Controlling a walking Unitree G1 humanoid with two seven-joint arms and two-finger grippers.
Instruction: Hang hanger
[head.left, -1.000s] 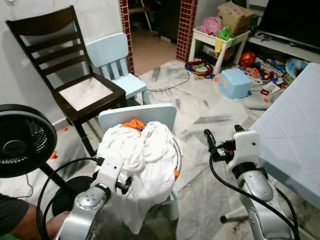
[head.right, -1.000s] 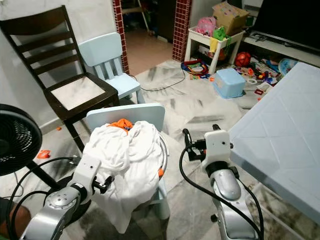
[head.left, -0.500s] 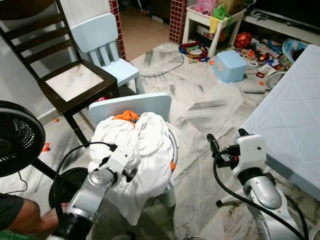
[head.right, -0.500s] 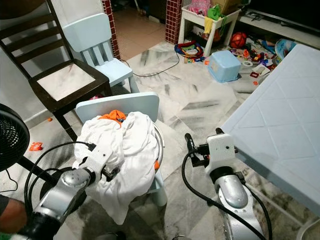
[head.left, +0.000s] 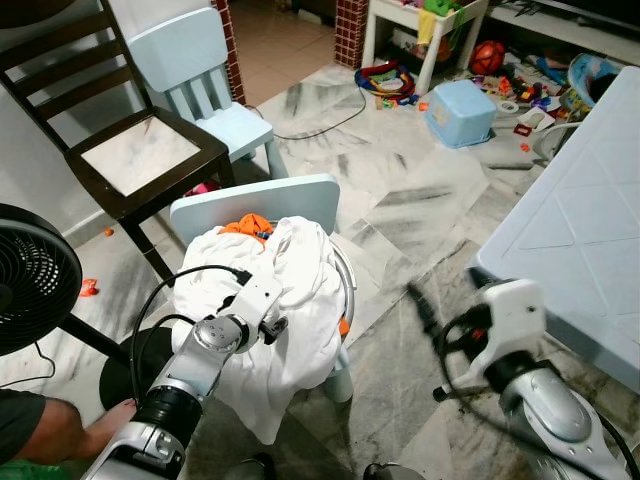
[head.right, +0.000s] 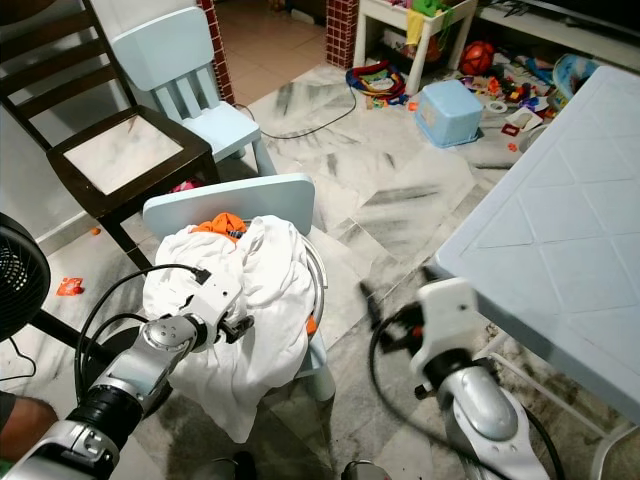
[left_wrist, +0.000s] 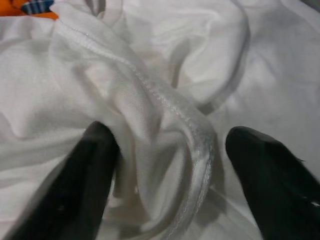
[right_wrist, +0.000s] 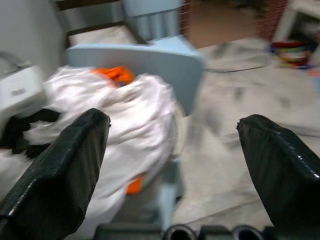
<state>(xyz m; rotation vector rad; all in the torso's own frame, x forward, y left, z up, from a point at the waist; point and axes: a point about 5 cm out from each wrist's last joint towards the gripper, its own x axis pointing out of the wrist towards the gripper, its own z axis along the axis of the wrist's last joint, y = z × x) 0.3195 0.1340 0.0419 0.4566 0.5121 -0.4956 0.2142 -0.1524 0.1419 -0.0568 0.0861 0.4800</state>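
**Hanger hidden under a heap of white cloth**

Hanger itself could not be made out with certainty; a thin curved rim (head.left: 349, 290) along the right edge of the pile may have been part of it, but that was a guess. The white cloth (head.left: 290, 290) lay bunched over the seat of a small pale blue chair (head.left: 255, 203), with an orange garment (head.left: 247, 225) peeking out at the far side against the chair back.

The left gripper (left_wrist: 165, 170) was pressed into the near left part of the pile, its fingers spread with a hemmed fold of cloth standing between them, not yet pinched. That placement suggested it was feeling for something to seize beneath the fabric. The head views showed only the arm's reach into the heap; the left wrist view alone revealed the open fingers (left_wrist: 75, 185) and the seam between them.

The right gripper (right_wrist: 170, 170) hung in the air to the right of the chair, near the pale tabletop (head.left: 590, 200), fingers wide apart and holding nothing. Its wrist view looked back across at the chair and the pile, blurred.
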